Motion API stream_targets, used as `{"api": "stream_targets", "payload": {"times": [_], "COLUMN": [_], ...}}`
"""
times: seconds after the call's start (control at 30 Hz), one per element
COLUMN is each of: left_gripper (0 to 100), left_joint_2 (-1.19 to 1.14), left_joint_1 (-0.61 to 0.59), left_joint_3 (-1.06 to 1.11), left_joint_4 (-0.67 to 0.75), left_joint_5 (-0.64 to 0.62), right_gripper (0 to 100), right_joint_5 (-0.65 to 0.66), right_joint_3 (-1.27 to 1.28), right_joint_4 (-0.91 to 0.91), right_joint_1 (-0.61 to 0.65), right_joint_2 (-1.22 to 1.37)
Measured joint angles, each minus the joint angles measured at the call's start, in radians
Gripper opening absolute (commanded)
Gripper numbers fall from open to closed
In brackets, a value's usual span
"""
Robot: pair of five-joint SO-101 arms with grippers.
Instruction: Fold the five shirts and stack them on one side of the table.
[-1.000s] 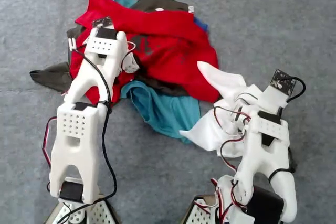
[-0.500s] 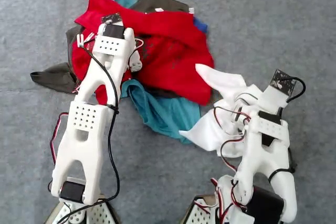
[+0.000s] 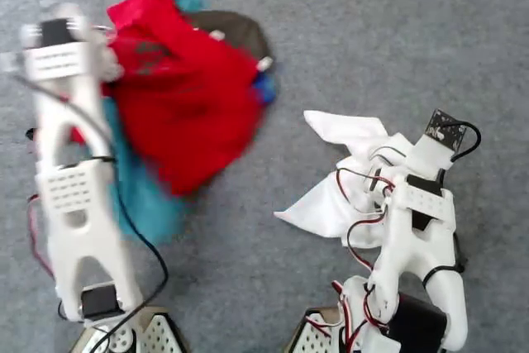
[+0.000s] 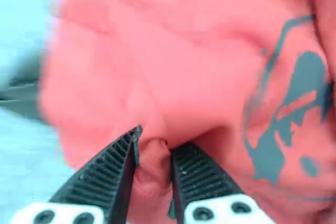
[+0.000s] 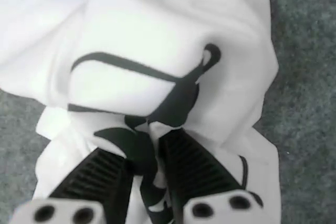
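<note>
1. Left end effector (image 4: 154,142): clenched on a pinched fold of the red shirt (image 3: 178,97); the fold fills the gap between its ribbed fingers (image 4: 105,174).
2. Red shirt: bunched, dark print showing, toward the far-left corner of the bench (image 3: 413,55); it covers the other garments there.
3. Teal shirt (image 3: 140,192): partly under the red shirt, showing on its near side.
4. Dark grey shirt (image 3: 235,31): shows from under the red shirt's far side; a blue scrap (image 3: 263,88) shows at the red shirt's right rim.
5. Right end effector (image 5: 144,153): clenched on the white shirt (image 3: 326,200), gripping a black-printed portion.
6. White shirt: crumpled on the bench's right half, toward the near edge; well apart from the red pile, with grey bench between.
</note>
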State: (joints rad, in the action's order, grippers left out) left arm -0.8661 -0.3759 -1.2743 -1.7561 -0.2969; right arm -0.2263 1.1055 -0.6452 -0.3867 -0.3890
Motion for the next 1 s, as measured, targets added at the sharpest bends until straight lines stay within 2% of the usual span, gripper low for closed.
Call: {"api": "stream_targets", "payload": {"times": [0.27,0.47,0.6,0.9,0.93,1.0], "left_gripper": [3,3,3,4,6,17], "left_joint_2": [0.198,0.316,0.385,0.361,0.331,0.252], "left_joint_1": [-0.325,-0.439,-0.413,-0.166,-0.141,-0.100], "left_joint_3": [0.000,0.000,-0.015,0.043,0.071,0.144], "left_joint_4": [-0.003,0.017,0.091,0.219,0.244,0.307], "left_joint_5": [0.087,0.092,0.092,0.092,0.092,0.095], "right_gripper": [1.4,1.5,1.5,1.5,1.5,1.5], "right_joint_5": [0.000,0.000,0.000,0.000,0.000,0.000], "right_joint_3": [0.000,0.000,0.000,0.000,0.000,0.000], "right_joint_4": [0.000,0.000,0.000,0.000,0.000,0.000], "right_joint_1": [0.000,0.000,0.000,0.003,0.003,0.003], "right_joint_2": [0.000,0.000,0.000,0.000,0.000,0.000]}}
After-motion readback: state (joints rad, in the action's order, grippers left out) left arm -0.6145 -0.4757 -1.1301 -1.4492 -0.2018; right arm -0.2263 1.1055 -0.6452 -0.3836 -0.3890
